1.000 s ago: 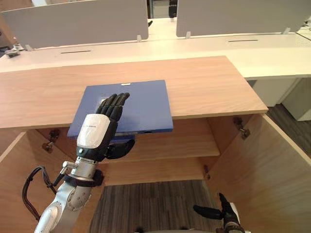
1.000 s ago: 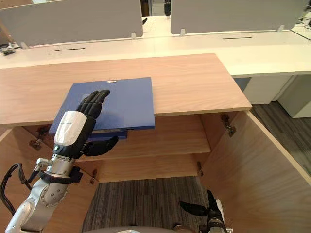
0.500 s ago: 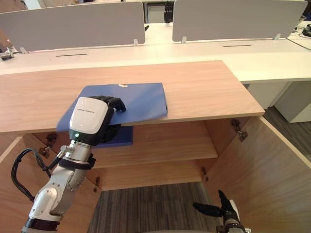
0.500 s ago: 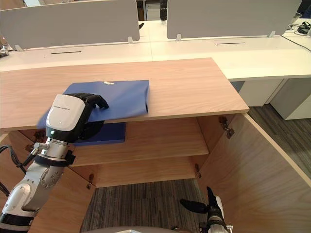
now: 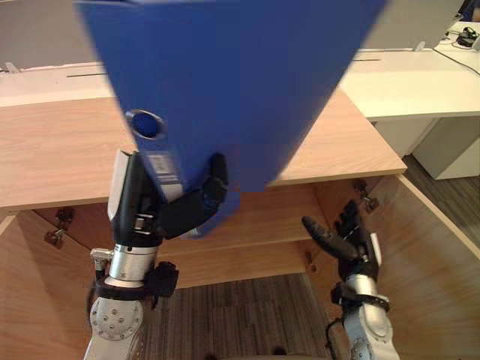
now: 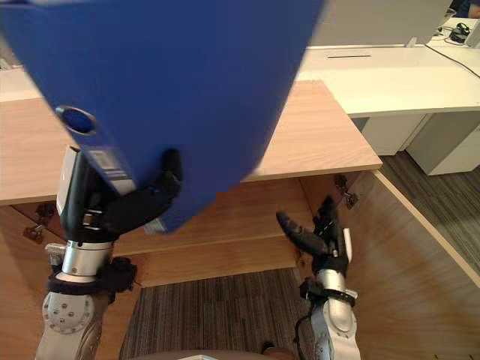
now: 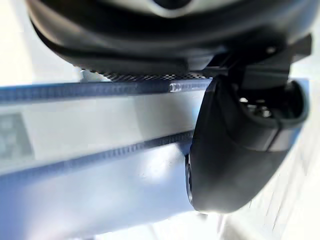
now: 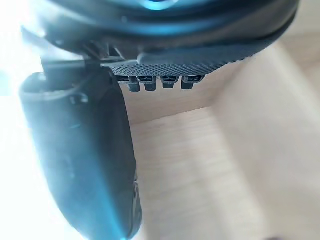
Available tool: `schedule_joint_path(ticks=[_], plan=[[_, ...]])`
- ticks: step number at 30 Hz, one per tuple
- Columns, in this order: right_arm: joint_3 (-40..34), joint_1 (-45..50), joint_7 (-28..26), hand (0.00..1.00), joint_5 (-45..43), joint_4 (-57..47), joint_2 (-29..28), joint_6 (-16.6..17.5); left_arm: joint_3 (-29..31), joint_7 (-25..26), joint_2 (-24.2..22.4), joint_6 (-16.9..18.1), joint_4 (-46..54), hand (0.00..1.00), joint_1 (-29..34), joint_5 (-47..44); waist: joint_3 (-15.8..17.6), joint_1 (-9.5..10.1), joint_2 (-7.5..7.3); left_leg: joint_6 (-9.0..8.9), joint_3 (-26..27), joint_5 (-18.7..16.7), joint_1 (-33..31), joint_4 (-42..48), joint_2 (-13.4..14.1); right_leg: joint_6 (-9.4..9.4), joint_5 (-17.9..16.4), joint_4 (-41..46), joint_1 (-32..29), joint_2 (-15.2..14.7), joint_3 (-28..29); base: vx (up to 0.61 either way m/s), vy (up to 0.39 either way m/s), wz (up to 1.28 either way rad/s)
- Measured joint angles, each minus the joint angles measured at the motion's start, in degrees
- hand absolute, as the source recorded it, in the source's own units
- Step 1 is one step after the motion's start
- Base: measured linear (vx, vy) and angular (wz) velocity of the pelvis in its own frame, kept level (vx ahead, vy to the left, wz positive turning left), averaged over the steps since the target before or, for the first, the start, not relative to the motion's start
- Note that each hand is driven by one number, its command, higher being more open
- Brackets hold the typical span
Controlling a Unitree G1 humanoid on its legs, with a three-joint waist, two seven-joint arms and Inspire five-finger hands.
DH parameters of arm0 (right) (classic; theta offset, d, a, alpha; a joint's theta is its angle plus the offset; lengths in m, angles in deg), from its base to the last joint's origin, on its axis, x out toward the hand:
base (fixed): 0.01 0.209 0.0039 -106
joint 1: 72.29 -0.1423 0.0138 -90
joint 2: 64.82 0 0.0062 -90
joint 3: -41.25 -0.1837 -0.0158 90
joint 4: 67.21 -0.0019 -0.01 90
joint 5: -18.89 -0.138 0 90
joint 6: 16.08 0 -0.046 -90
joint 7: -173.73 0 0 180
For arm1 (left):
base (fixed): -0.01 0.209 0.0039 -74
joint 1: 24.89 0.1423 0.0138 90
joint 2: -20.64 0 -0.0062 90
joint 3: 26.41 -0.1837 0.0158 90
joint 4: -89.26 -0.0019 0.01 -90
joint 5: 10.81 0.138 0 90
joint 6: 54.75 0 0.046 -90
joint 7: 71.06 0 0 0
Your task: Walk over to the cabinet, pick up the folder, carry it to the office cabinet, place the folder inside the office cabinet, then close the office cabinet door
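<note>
Right now the blue folder (image 5: 225,75) is up in the air, off the cabinet's (image 5: 341,199) wooden top surface (image 5: 52,150). It sits very close to the head camera and covers most of the upper part of both eye views.
- Broad face faces the camera; the spine is along its left edge, with a round finger hole (image 5: 145,124) and a label (image 5: 166,166) below it.
- Folder is tilted, lower end toward the robot's left.

Left hand (image 5: 161,214) is clamped on that lower end. Its thumb (image 5: 214,184) presses on the broad face and the palm sits at the spine (the other fingers are hidden behind the folder). Left wrist view agrees: thumb tight against the folder's blue edge.

Right hand (image 5: 352,244) is held up at lower right, fingers spread and loose, holding nothing. It hangs in front of the open cabinet and touches nothing.

Surroundings:
- Door (image 5: 435,255) swung open on the right, hinges showing at the cabinet's side wall.
- Shelf (image 5: 277,217) inside, just below the top.
- Striped carpet (image 5: 240,315) in front of the cabinet.
- White surface (image 5: 405,82) behind the cabinet, with a grey screen (image 5: 420,26) standing on it.
</note>
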Motion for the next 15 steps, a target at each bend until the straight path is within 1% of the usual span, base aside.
schedule_joint_path(ticks=[2,4,6,8,11,15], plan=[[-0.36,0.02,-0.97,1.00,-2.03,-3.63,-0.02,0.11,0.27,-1.83,-0.75,-1.46,0.00,0.00,1.47,-5.42,0.58,-0.03,0.06,-0.04,0.53,-0.32,0.09,0.25,-0.01,0.09,0.05,0.00,-0.06,-0.01,0.52,0.00,0.000,-0.16],[-0.65,-0.05,-2.97,1.00,-4.59,-8.13,0.02,0.46,0.23,-4.41,-1.72,-4.05,0.00,0.00,3.51,-12.51,0.73,-0.05,0.11,-0.01,1.37,-1.12,0.07,1.05,0.04,0.16,0.10,0.00,-0.17,-0.02,1.43,0.01,0.001,-0.20],[-0.79,-0.17,-4.02,1.00,-5.84,-10.85,0.53,1.09,0.21,-5.52,-2.35,-5.35,0.00,0.00,3.83,-15.13,0.75,-0.04,0.14,0.13,1.57,-1.67,-0.06,1.77,0.04,0.19,0.12,0.00,-0.14,-0.10,1.73,0.01,-0.001,-0.10],[-0.84,-0.96,-4.89,1.00,-6.71,-13.28,1.53,1.32,0.21,-6.41,-2.48,-5.68,0.00,0.00,3.82,-17.55,0.75,-0.19,0.15,0.19,1.62,-1.82,-0.02,1.84,-0.01,0.27,0.17,0.04,-0.12,-0.16,1.88,0.00,-0.001,-0.02],[-0.74,-4.74,-6.62,1.00,-6.95,-14.09,5.07,2.06,0.20,-7.63,-2.46,-5.73,-0.01,0.00,3.76,-19.33,0.76,-0.34,0.15,0.25,1.69,-2.23,0.00,2.35,-0.05,0.41,0.28,0.19,-0.01,-0.30,2.12,0.00,0.000,0.00],[0.62,-9.14,-9.04,1.00,-7.93,-13.90,11.17,2.16,-0.18,-10.77,-1.11,-6.40,-0.32,0.00,3.71,-21.74,0.79,0.14,0.18,0.47,1.53,-2.83,-0.20,3.50,-0.07,0.48,0.32,0.23,0.37,-0.52,2.03,-0.03,-0.009,0.01]])
